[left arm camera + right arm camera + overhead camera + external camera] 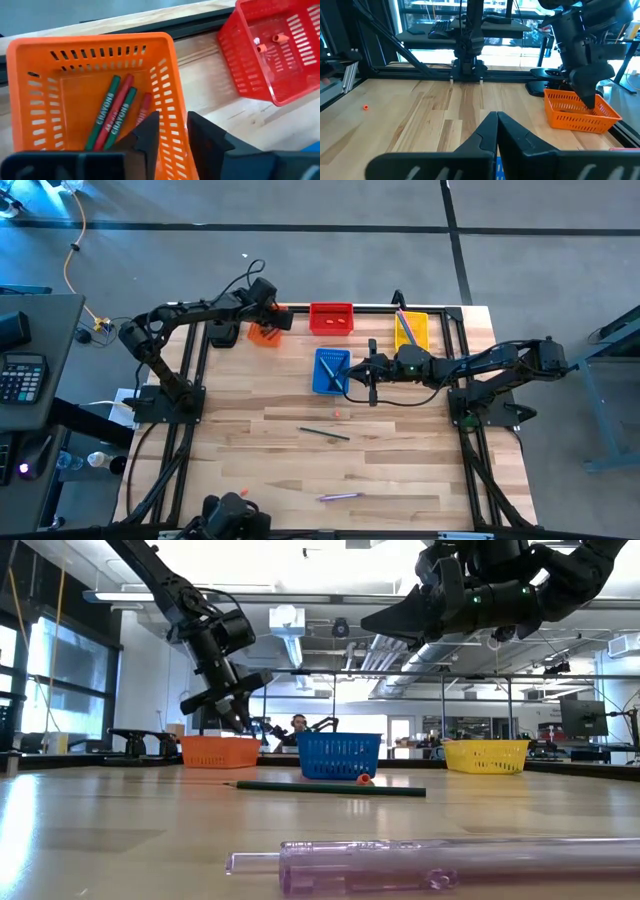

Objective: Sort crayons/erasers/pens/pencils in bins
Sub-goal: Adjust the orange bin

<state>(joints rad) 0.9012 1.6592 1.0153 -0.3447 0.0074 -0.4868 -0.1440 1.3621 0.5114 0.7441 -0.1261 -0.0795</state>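
Fingers (150, 135) of the left gripper (170, 137) sit close together, only a narrow slot between them and nothing held, right above the right wall of the orange bin (165, 100); inside that bin lie several crayons (112, 112), green and red ones side by side on its floor. Just beside the orange bin stands the red bin (240, 55), with two small orange-red erasers (272, 40) resting in it. Over at the blue bin (331, 370) the right gripper (496, 131) hangs above its edge, fingers pressed together and empty. Beyond the blue bin, the yellow bin (411, 330) holds pens (403, 328), purple among them. Out on the open worktop (250, 430), well apart from the blue bin, a dark pencil (324, 433) lies flat, and one tiny eraser (337, 413) sits between the pencil and the blue bin. Farther from the bins, near the front edge, a purple pen (339, 496) lies alone, with another small orange-red eraser (245, 491) off to its side.
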